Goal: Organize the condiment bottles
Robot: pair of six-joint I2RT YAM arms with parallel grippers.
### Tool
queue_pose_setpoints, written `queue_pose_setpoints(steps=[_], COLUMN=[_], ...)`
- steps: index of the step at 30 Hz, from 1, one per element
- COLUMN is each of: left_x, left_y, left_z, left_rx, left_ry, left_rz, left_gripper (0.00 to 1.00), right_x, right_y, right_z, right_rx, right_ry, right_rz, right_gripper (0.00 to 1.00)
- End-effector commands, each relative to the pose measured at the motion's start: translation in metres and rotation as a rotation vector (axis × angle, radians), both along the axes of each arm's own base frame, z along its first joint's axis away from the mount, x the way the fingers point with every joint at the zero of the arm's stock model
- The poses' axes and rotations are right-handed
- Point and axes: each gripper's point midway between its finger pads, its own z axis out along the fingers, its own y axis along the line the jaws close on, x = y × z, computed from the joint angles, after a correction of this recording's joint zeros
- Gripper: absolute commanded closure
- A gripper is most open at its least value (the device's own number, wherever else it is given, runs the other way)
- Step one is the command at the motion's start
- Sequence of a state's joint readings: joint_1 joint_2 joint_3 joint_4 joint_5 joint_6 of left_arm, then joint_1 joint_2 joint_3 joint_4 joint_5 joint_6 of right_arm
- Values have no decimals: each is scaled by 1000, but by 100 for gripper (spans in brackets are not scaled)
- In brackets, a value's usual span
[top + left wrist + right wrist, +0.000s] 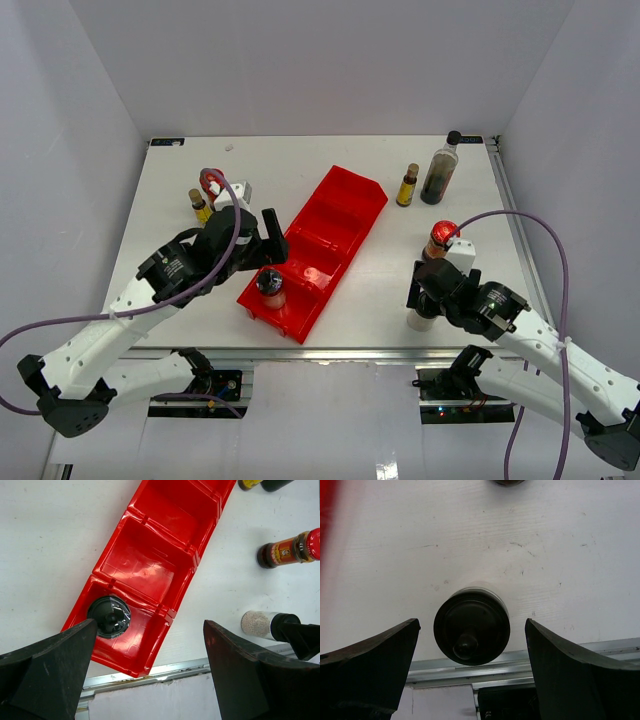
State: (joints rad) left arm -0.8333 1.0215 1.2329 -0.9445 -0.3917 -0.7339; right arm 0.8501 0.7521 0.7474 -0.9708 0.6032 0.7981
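A black-lidded jar [270,287] stands in the near compartment of the red bin [335,225], also seen in the left wrist view [109,616]. My left gripper [270,238] is open and empty above the bin's near end [150,630]. My right gripper [424,292] is open, its jaws either side of a second black-lidded jar [471,627] of pale grains [262,624], not touching it. A red-lidded jar [440,240] stands just behind it. Another red-lidded jar [211,182] and a yellow-labelled bottle [200,205] are at the left. A yellow-labelled bottle [407,185] and the tall dark bottle [440,168] stand back right.
The red bin [160,555] lies diagonally mid-table with its two far compartments holding nothing. The table's metal front rail [520,667] runs just below the right jar. White walls enclose the table on three sides.
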Motion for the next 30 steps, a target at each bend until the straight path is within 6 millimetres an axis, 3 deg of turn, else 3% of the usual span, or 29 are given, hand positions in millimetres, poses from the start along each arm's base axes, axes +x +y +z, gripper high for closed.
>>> queue_pose_setpoints(steps=[1,5,12,18,21,27,29,30], left_x=[-2,-5,-7,-8,-10,-11,-10,-9], left_y=[11,15,22,29,31,33,34,34], left_z=[0,1,5,4,4,3,5,7], left_rx=[-17,-24,-40,-38,-41,-37,-41,-39], left_ry=[-28,-33,-53,-62,-69,-68,-76,-84], left_rz=[43,49,68,90,92,97,98,97], left_gripper=[2,2,2,2,2,2,2,2], right_x=[0,-2,1,2,5,8,13,17], right_y=[0,2,3,4,4,10,17,23], right_z=[-10,-24,-29,-38,-37,-33,-24,-17], right_rx=[49,37,29,0,-3,-11,-10,-9], right_ry=[3,39,44,67,53,52,38,33], right_rz=[-79,-86,-100,-92,-89,-43,3,36], right_gripper=[7,6,0,10,25,70,88,91])
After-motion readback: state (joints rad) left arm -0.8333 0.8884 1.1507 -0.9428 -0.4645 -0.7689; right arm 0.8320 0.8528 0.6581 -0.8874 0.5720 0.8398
